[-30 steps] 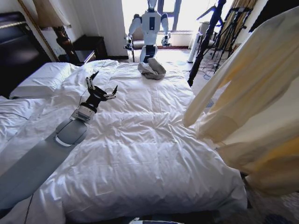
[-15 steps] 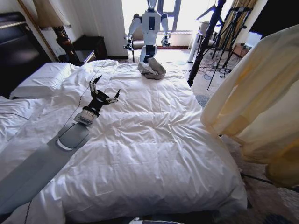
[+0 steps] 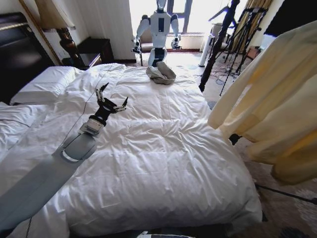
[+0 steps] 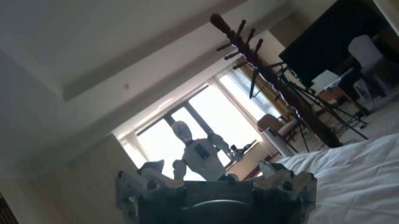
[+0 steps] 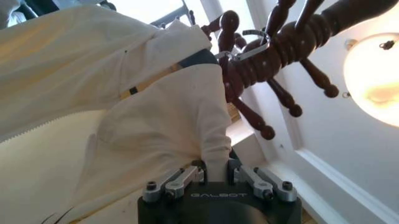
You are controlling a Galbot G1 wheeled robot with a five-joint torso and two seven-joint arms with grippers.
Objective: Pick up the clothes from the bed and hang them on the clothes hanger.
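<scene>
The clothes (image 3: 277,94), a pale yellow top, hang in the air at the right of the head view, off the bed (image 3: 163,148). In the right wrist view my right gripper (image 5: 215,173) is shut on a fold of the clothes (image 5: 156,121), close beside the knobbed pegs of the dark wooden clothes hanger (image 5: 262,60). The hanger's pole (image 3: 217,42) stands past the bed's far right corner. My left gripper (image 3: 113,96) hovers open over the white duvet, holding nothing; its fingers (image 4: 283,179) frame the left wrist view.
A grey-beige cloth bundle (image 3: 161,73) lies at the bed's far edge. A white humanoid robot (image 3: 159,27) stands by the window behind it. Tripods (image 3: 242,29) crowd the far right. Pillows (image 3: 44,84), a dark headboard (image 3: 15,54) and a nightstand (image 3: 96,49) are at the left.
The hanging clothes swung away to the right, then drifted back a little toward the bed. My left gripper crept slightly farther out over the duvet.
</scene>
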